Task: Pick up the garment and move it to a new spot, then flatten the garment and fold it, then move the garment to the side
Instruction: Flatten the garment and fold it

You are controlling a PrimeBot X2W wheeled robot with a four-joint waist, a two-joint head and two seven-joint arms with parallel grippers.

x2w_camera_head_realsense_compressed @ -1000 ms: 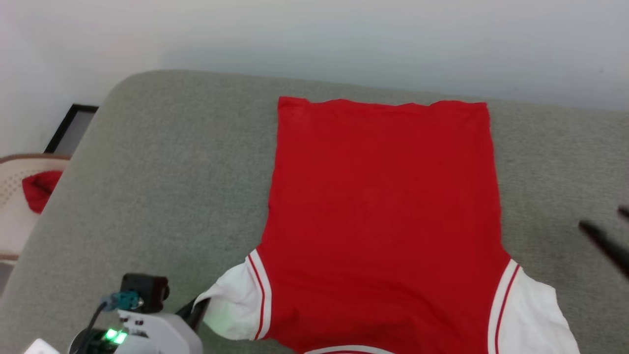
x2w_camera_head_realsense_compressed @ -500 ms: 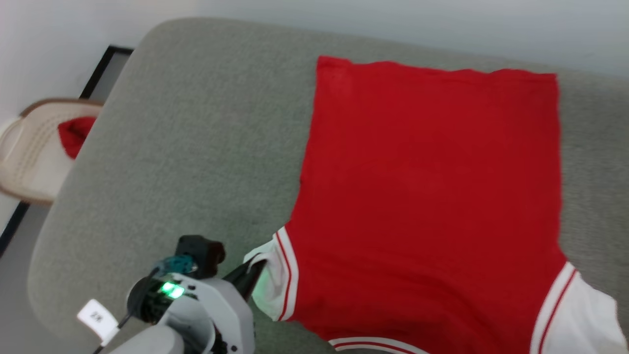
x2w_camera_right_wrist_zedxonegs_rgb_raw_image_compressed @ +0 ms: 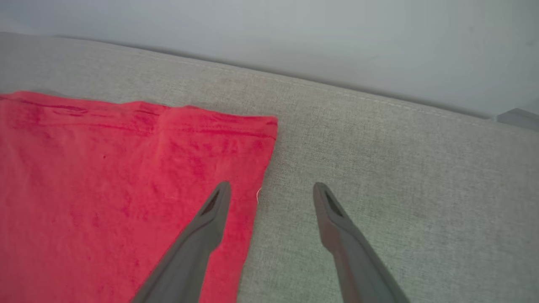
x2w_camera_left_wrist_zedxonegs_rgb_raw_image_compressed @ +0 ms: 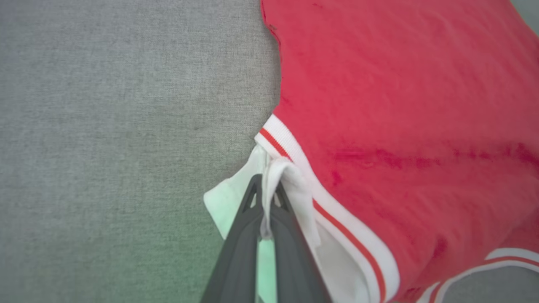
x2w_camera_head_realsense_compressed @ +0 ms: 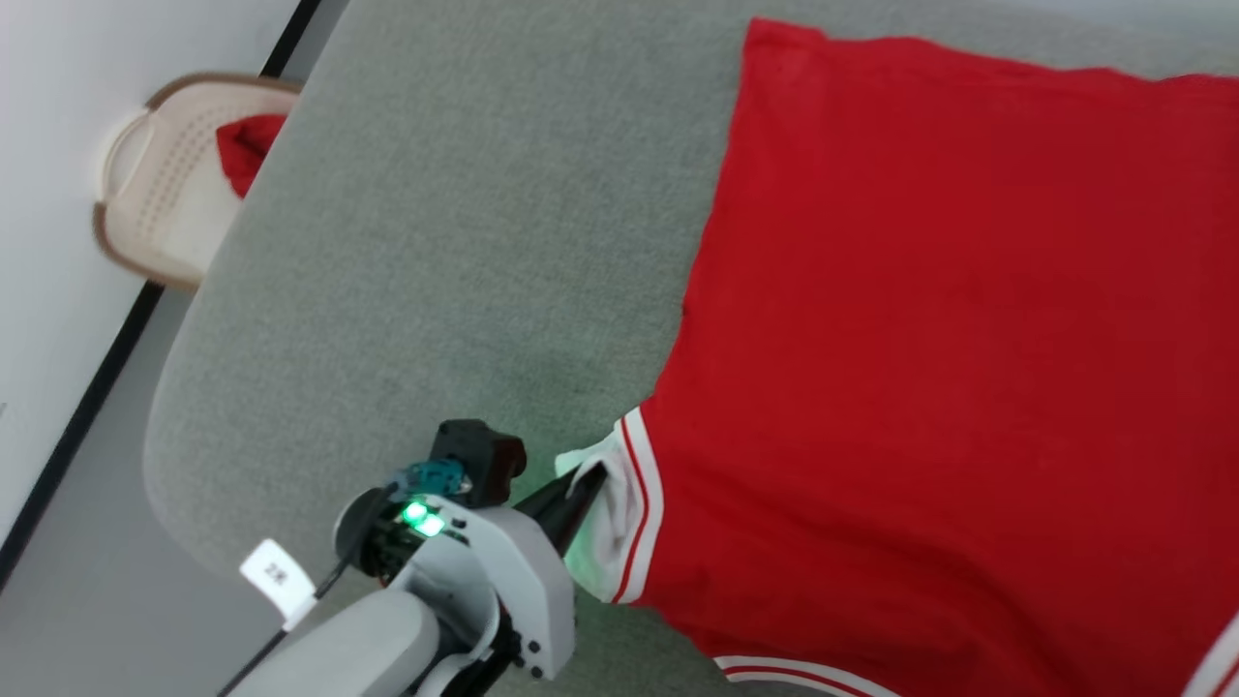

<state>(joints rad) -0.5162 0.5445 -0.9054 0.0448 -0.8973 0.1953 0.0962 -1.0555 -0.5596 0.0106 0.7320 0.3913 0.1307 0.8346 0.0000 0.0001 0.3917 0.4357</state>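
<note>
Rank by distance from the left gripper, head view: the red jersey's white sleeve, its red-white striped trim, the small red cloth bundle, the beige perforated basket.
1. white sleeve, pinched in the left gripper.
2. striped trim, just right.
3. red cloth bundle and beige perforated basket, upper left; too close to call.

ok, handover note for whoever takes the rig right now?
Left gripper: shut on a white sleeve of the garment.
Right gripper: open, empty, straddling the side edge near the hem corner.
Garment: spread flat, plain red side up, on the grey cushion. The basket sits off the cushion's corner.
Done: laid out and flattened, by the look of it.
Left: fold it, then move it aside.
</note>
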